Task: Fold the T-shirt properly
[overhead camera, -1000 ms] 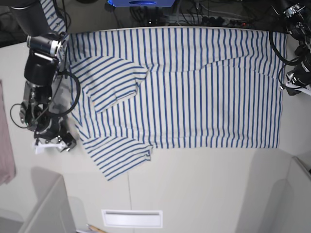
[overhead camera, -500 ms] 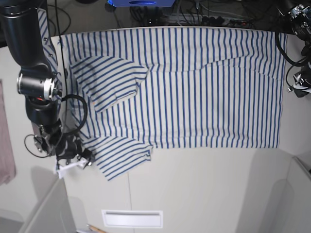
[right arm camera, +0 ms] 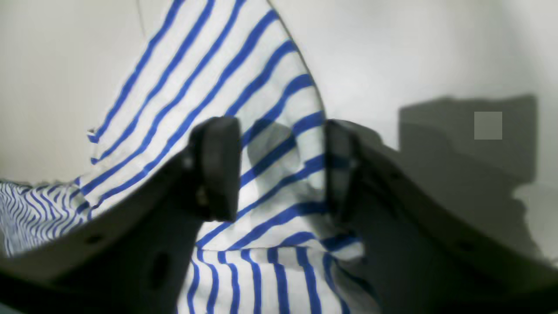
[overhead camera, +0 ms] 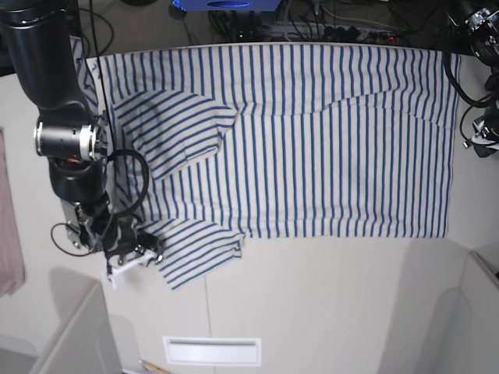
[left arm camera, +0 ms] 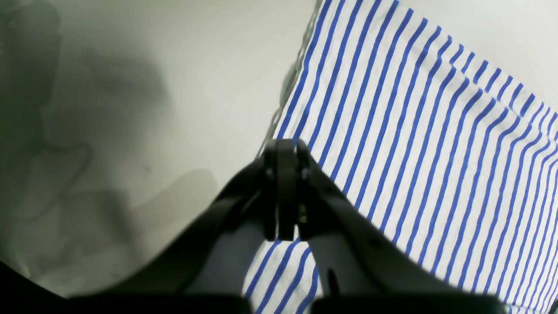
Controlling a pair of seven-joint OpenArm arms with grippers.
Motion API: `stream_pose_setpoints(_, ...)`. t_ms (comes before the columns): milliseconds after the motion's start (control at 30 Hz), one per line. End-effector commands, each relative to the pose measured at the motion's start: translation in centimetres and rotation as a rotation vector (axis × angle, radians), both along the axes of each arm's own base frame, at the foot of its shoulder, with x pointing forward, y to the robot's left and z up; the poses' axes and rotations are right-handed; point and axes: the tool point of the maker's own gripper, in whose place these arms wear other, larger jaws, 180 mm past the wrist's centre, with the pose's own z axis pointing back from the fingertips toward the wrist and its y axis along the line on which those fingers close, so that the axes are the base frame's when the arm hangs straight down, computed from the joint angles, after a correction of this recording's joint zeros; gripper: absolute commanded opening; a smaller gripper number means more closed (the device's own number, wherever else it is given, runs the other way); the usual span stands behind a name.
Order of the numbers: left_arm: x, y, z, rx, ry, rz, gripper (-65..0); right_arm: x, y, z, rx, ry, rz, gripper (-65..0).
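Right jaws: parted, one pad either side of a raised fold of striped cloth, not yet pinched, so the fabric sits between them ready to be caught
Right gripper (right arm camera: 279,170): low at the near sleeve (overhead camera: 199,253) of the T-shirt (overhead camera: 312,140), at the sleeve's outer edge, probably placed there because this flap sticks out past the body and has to be turned in
Left jaws: clenched, pads pressed together with no gap; whether a thread of hem is caught between them I cannot tell, and no cloth shows between them
Left gripper (left arm camera: 285,192): right at the T-shirt's side edge, tips over the boundary between cloth and bare table (left arm camera: 130,109); in the base view this arm sits at the right margin beside the hem end, mostly out of frame
T-shirt: spread flat across the table, stripes running front to back, hem end toward the left arm, collar end toward the right arm
Far sleeve (overhead camera: 183,128): already lies folded inward over the chest, which suggests the near sleeve is the matching step in hand
Pinkish cloth (overhead camera: 9,226): hangs at the table's edge, well apart from the work
Risk: the bunched sleeve may drag the layer beneath when lifted
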Motion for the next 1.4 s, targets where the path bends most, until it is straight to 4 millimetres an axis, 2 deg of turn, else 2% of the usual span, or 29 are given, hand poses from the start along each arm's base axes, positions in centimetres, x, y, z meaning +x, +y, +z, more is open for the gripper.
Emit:
stream_pose_setpoints(0,0.9,0.1,1.0,0.026,-0.021,-0.028,-65.0,0.4,-0.3,0.7,-0.015,0.008,0.013,-47.1)
stream_pose_setpoints(100,1.3,0.2,-0.3,0.067,0.042,-0.052,-65.0,0.6,-0.5,0.6,-0.061,-0.010,0.031,-65.0)
stream_pose_setpoints(167,2.2,0.9,-0.6,0.102,0.063,-0.035,-65.0,0.7,-0.9,0.5,-0.092,-0.016,0.044,-65.0)
stream_pose_setpoints(267,3.3,3.2,-0.9,0.152,0.096,0.029,-65.0,0.6,-1.0,0.4,-0.108,-0.015,0.053,-65.0)
stream_pose_setpoints(300,3.8,3.8,-1.0,0.153,0.102,0.050,-58.1,0.6,-1.0,0.4,-0.110,-0.015,0.054,-65.0)
stream_pose_setpoints(433,7.2,5.2,-0.8,0.089,0.067,0.114,-12.5,0.5,-1.3,0.4,-0.119,-0.012,0.056,-65.0)
stream_pose_setpoints(467,8.2,5.4,-0.6,0.068,0.052,0.125,-3.3,0.5,-1.3,0.4,-0.119,-0.012,0.056,-65.0)
stream_pose_setpoints(500,9.2,5.8,-0.4,0.044,0.038,0.137,0.0,0.5,-1.3,0.3,-0.119,-0.010,0.058,-65.0)
stream_pose_setpoints(633,12.9,6.9,-1.0,0.034,-0.004,0.137,0.0,0.4,-1.4,0.3,-0.120,-0.008,0.058,-65.0)
stream_pose_setpoints(733,15.0,6.7,-3.4,0.058,0.041,0.087,0.0,0.5,-1.5,0.3,-0.121,-0.009,0.056,-65.0)
stream_pose_setpoints(800,15.5,7.1,-5.2,0.050,0.075,0.091,0.0,0.5,-1.6,0.4,-0.123,-0.010,0.054,-65.0)
stream_pose_setpoints(900,16.9,7.2,-6.1,0.057,0.063,0.099,0.0,0.4,-2.4,0.4,-0.131,-0.009,0.045,-65.0)
stream_pose_setpoints(1000,18.6,6.4,-6.1,0.088,0.056,0.039,0.0,0.4,-2.5,0.4,-0.133,-0.009,0.043,-65.0)
stream_pose_setpoints(1133,19.5,5.7,-6.7,0.112,0.064,-0.003,0.0,0.4,-2.5,0.4,-0.133,-0.009,0.043,-65.0)
stream_pose_setpoints(1200,20.2,4.0,-7.6,0.110,0.065,-0.033,0.0,0.4,-2.5,0.4,-0.133,-0.009,0.043,-65.0)
stream_pose_setpoints(1367,20.4,1.0,-10.3,0.096,0.072,-0.073,0.0,0.4,-2.5,0.5,-0.133,-0.011,0.043,-65.0)
